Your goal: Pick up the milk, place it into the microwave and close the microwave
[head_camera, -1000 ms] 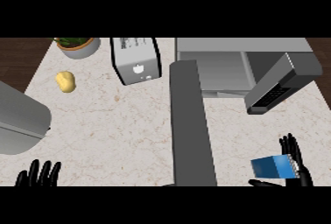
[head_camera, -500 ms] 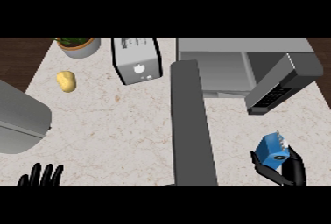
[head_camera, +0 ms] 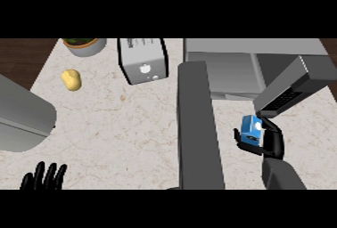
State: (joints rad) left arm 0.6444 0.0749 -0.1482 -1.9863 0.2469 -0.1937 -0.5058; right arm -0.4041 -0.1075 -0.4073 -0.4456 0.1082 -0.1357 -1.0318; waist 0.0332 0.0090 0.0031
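Right now the right hand point(head_camera: 270, 143) has its fingers curled round the milk point(head_camera: 251, 129), a small blue carton with a bit of white, to the right of the open microwave door point(head_camera: 289, 87). The left hand point(head_camera: 45, 177) rests at the lower left, fingers straight.

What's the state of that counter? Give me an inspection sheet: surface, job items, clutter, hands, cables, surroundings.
Surface: pale marbled counter; no spills seen.
Job's things: blue milk carton, held near the front of the grey microwave; the dark grey slab down the middle looks like its open door.
Clutter: potted plant, grey boxy appliance, yellow rounded item, large grey rounded object at the left edge, tilted grey panel at the right.
Hands: right hand curled round the milk carton; left hand open, fingers up, at the lower left edge.
Cables: nothing seen.
Surroundings: dark wood beyond the counter's far corners.
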